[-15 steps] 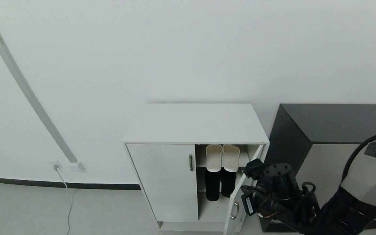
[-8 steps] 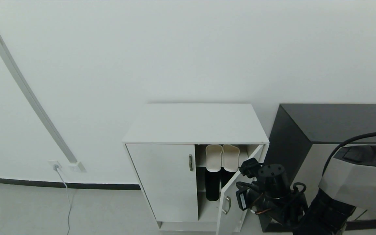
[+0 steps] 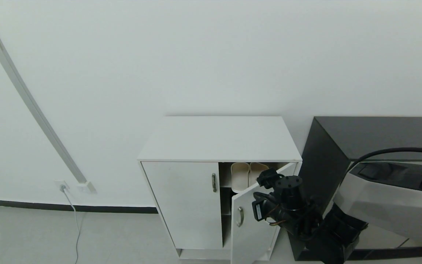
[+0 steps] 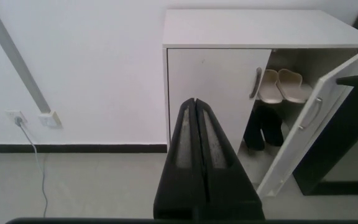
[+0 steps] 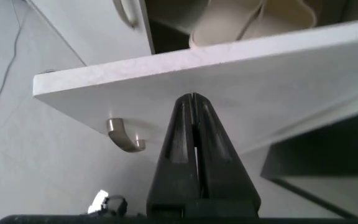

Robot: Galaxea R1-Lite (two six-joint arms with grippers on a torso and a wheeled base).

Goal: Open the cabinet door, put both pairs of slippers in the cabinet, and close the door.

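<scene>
Pointing lengthwise into cabinet (image 3: 218,139): beige slippers (image 3: 240,173).

From the head, the door (image 3: 249,238) hides dark slippers (image 4: 263,127) (probably black) and half the cream pair (image 3: 240,174).

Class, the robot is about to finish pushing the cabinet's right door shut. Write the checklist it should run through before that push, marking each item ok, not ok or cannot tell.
1. Cream slippers inside the cabinet, upper level: ok.
2. Black slippers inside, below the cream pair: ok.
3. Slipper ends clear of the door's swing: cannot tell.
4. Right pincer shut, tip at the outer face of the right door: ok.
5. Left door shut: ok.
6. Right door fully shut: not ok, it stands ajar.
</scene>
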